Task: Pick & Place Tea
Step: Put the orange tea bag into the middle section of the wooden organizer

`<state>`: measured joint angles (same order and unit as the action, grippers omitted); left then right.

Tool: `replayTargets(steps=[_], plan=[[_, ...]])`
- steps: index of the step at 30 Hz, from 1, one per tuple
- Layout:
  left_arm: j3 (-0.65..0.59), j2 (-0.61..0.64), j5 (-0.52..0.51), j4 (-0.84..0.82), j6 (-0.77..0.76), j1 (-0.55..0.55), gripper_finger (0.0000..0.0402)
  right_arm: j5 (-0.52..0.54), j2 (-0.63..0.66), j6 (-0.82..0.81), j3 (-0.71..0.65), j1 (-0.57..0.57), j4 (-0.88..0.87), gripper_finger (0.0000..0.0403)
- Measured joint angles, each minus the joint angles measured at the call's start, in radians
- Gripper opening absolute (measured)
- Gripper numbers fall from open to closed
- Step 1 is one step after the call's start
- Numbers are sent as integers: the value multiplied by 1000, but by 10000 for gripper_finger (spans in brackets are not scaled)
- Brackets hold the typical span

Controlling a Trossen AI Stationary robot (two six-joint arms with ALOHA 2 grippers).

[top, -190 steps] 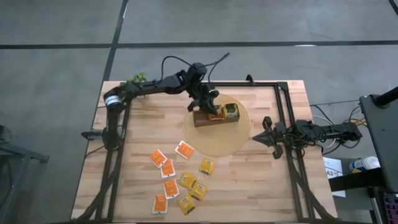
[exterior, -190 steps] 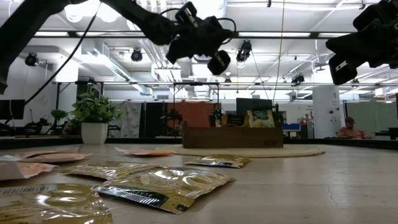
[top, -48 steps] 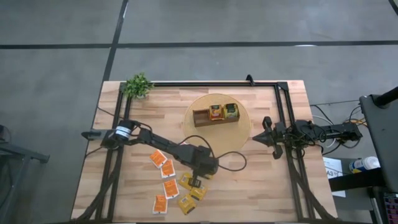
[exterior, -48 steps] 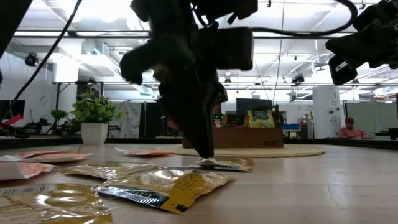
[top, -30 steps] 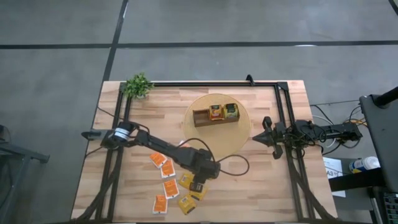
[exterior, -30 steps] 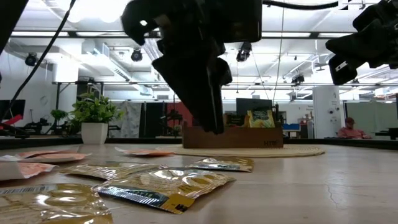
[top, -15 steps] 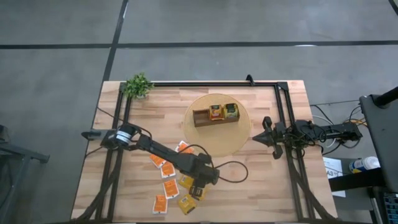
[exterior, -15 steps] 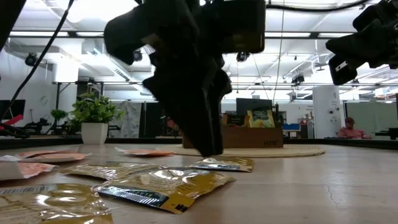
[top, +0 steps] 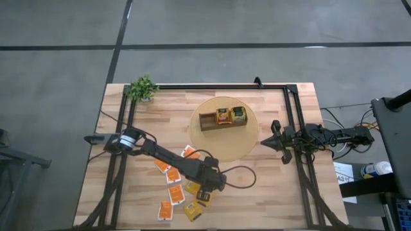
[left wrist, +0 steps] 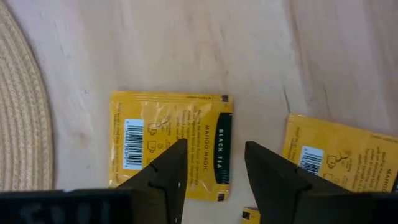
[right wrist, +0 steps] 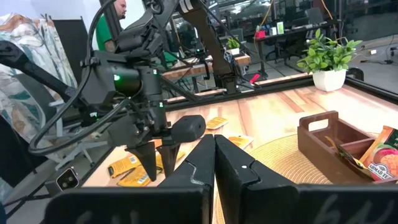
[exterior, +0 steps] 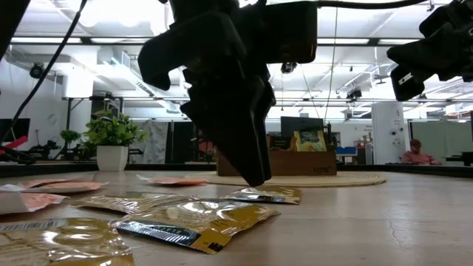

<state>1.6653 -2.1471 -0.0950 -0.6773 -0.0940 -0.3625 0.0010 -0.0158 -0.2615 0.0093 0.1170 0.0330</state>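
While the right gripper (top: 275,137) waits closed at three o'clock, the left gripper (left wrist: 211,171) hovers, fingers apart (nothing held), over a yellow black-tea sachet (left wrist: 168,140) at six o'clock beside the woven mat (left wrist: 22,112).

The high view looks straight down on the whole counter (top: 270,186). The low view sits at counter height, facing the room. The left wrist view hovers close above a yellow sachet (left wrist: 171,144). The right wrist view looks across at the wooden box (right wrist: 339,143), shared with the high view (top: 223,119).
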Motion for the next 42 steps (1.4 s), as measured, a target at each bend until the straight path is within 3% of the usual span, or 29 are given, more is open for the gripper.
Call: replayTargets(steps=[17,42], plan=[[-2,-26,-6,21,54,-1,154,0,0,0,0,0,0,8],[35,-12,-35,-85,100,20,158,0,0,0,0,0,0,8]])
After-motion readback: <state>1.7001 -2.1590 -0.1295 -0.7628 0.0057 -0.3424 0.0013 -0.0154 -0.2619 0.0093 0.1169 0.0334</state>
